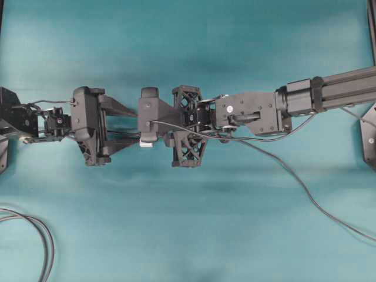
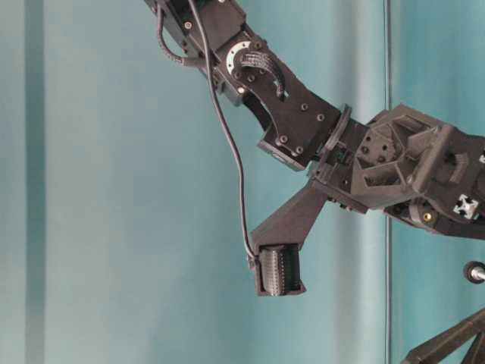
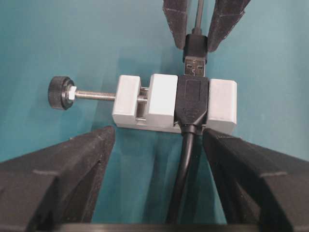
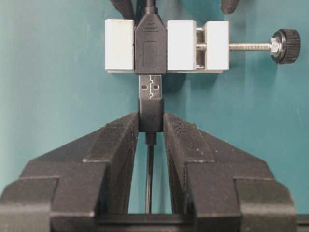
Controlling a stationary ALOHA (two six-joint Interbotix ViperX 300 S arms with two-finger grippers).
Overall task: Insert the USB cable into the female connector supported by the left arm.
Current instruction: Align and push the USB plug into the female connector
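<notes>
The female connector [image 3: 164,99] is a white block with a black socket end [image 3: 193,99] and a black-knobbed pin [image 3: 60,93]. My left gripper [image 3: 159,135] stands wide, its two jaw tips against the block's near corners, holding it on the teal surface. My right gripper [image 4: 150,118] is shut on the dark collar of the USB cable [image 4: 150,113]. The silver plug [image 4: 151,87] points straight at the socket [image 4: 150,46], its tip at the socket's mouth with most of the metal still showing. From overhead only a sliver of the block [image 1: 147,143] shows under the right wrist.
The socket's own dark cable [image 3: 186,169] runs back between my left jaws. A thin cable [image 1: 305,188] trails from the right arm across the teal table [image 1: 188,35] to the right edge. Looped black cables [image 1: 41,235] lie at the front left.
</notes>
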